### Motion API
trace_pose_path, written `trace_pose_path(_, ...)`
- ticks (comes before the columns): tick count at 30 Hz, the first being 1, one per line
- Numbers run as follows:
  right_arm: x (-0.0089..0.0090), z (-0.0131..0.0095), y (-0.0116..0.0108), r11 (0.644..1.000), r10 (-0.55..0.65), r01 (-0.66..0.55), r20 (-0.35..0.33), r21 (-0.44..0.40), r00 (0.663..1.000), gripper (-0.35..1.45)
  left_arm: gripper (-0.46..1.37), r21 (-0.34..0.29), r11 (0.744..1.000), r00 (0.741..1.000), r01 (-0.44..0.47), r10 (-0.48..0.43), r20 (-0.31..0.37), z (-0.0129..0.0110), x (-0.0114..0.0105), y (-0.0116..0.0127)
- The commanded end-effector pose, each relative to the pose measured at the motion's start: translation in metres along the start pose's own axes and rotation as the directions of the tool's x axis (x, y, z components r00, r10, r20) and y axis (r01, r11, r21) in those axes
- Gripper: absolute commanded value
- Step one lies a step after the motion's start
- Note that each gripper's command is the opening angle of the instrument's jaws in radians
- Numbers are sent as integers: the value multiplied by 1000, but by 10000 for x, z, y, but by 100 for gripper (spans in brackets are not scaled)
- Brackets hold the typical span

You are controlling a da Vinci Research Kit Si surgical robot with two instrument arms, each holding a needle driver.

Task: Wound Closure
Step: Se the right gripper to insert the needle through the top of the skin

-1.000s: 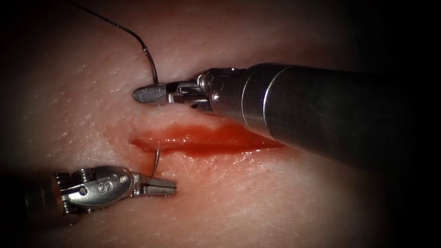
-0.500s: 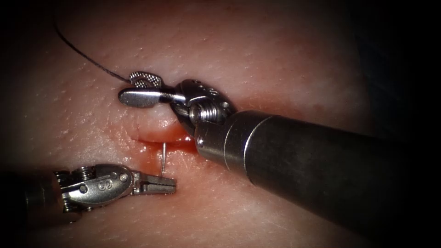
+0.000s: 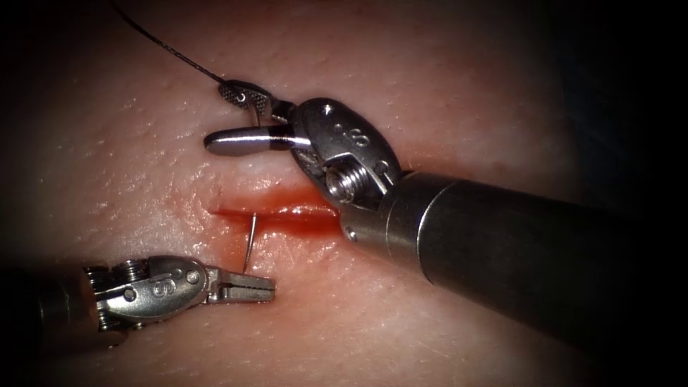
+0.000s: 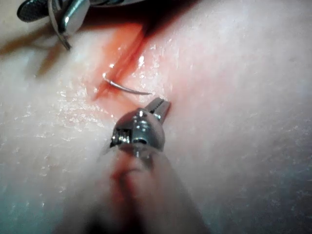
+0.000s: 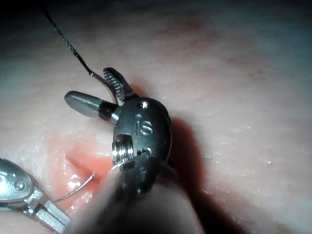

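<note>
Needle point(image 3: 250, 242) (thin, stiff, slippery) stands in the cut point(image 3: 276, 212) of the tissue point(image 3: 430, 72); left tool point(image 3: 247, 287) is shut beside its tip, right tool point(image 3: 233, 118) gapes, empty, beside the thread point(image 3: 168, 46). Best gripped mid-curve.

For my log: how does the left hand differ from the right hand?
The left hand is shut on nothing, near the needle, which stands in the cut; the right hand is open, holding nothing. The left hand lies below the cut, the right hand above, by the thread. Both are bare metal.
</note>
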Motion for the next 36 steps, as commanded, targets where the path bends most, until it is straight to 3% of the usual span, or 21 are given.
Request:
trace_pose_path(1,2,-1,1,1000,-2,2,2,-1,1000,68,-35,-6,1000,1000,0,0,0,1,0,0)
trace_pose_path(5,6,-2,2,999,-32,32,9,1,999,68,-35,-6,1000,1000,0,0,0,1,0,0)
trace_pose_path(8,6,-3,3,999,-51,51,9,3,999,47,-35,-6,1000,1000,0,0,0,0,0,0)
trace_pose_path(9,5,-4,5,998,-58,58,18,6,998,3,-35,-5,1000,1000,-1,1,0,0,0,1)
trace_pose_path(10,5,-4,6,997,-82,82,27,7,996,-10,-35,-5,1000,1000,-1,1,0,0,0,1)
trace_pose_path(11,5,-3,7,994,-107,106,42,10,993,-35,-35,-5,1000,1000,-1,1,0,0,0,1)
trace_pose_path(19,3,0,20,986,-165,158,212,50,963,-35,-35,-8,1000,1000,-1,1,-1,-2,2,4)
trace_pose_path(21,2,-1,19,986,-166,159,220,46,961,-35,-35,-8,1000,1000,0,0,-1,-2,2,5)
trace_pose_path(23,2,-1,17,995,-95,92,224,24,970,-35,-35,-9,1000,1000,0,0,-1,-3,3,4)
trace_pose_path(25,1,-1,15,999,49,-48,226,-14,973,-35,-35,-11,1000,1000,1,-1,0,-3,3,3)
trace_pose_path(27,-2,-1,12,971,238,-230,217,-60,947,-35,-35,-12,1000,1000,1,-1,0,-3,3,2)
trace_pose_path(31,-14,-2,2,862,506,-502,202,-77,838,-35,-35,-12,1000,1000,0,0,0,-2,2,1)
trace_pose_path(32,-16,-2,0,851,523,-520,210,-73,826,-35,-35,-12,1000,1000,0,0,-1,-2,2,1)
trace_pose_path(33,-23,-3,-6,811,581,-580,222,-77,783,-35,-35,-13,1000,1000,0,0,-1,-2,2,0)
trace_pose_path(35,-29,-3,-11,777,624,-624,232,-83,746,-35,-35,-13,1000,1000,0,0,-1,-2,1,0)
trace_pose_path(36,-35,-4,-16,746,659,-660,247,-92,710,-35,-35,-13,1000,1000,0,0,-1,-2,1,-1)
